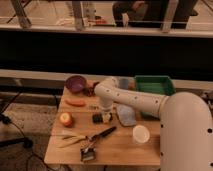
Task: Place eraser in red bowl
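Note:
The eraser (96,118) is a small dark block lying on the wooden table (120,150), left of the grey-blue flat pad (126,115). My gripper (105,118) points down at the table, right beside the eraser on its right side, between it and the pad. The white arm reaches in from the right and bends above the gripper. The red bowl is hidden, likely behind the big near part of the arm at the right.
A purple bowl (76,83) and a green tray (154,85) stand at the back. A carrot (76,103), an apple (65,119), a pale husk-like thing (70,137), a black-handled brush (95,142) and a white cup (141,134) lie around.

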Controlling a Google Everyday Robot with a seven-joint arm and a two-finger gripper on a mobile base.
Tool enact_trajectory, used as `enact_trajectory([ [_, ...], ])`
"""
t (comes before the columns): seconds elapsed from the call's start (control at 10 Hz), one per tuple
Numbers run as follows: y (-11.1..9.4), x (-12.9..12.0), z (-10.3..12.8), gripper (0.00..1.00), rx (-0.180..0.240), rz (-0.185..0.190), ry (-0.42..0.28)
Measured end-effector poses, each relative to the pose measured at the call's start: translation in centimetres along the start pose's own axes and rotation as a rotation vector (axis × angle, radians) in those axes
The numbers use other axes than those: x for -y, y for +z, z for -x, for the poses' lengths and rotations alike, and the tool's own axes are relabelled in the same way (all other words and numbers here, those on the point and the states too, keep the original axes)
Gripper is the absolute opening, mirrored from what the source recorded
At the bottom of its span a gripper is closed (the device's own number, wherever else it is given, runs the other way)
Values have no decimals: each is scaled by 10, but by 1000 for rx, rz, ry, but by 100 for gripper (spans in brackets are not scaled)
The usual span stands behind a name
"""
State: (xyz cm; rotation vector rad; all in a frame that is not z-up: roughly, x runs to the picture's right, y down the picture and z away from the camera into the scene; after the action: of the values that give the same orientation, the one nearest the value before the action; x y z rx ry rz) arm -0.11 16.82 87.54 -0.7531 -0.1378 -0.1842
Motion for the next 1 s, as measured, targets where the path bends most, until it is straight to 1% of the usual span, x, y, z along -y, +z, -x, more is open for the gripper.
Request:
enact_trajectory([
  [0.1,-1,-3,-1,14,-1,1,-2],
  [0.2,-3,-7,-2,9,1,0,-4],
  [0.3,-9,-11,-3,8,12,-10,-10],
  [0.5,-30,-16,-4,9,35,-39,-24],
  [0.6,-48,-19,-4,13,48,-66,-35],
  [0.7,-63,-22,-4,14,56,-89,-43],
  [0.9,-88,-27,-5,14,77,-137,-64],
  [1.0,-95,-30,-7,17,85,-152,-77],
])
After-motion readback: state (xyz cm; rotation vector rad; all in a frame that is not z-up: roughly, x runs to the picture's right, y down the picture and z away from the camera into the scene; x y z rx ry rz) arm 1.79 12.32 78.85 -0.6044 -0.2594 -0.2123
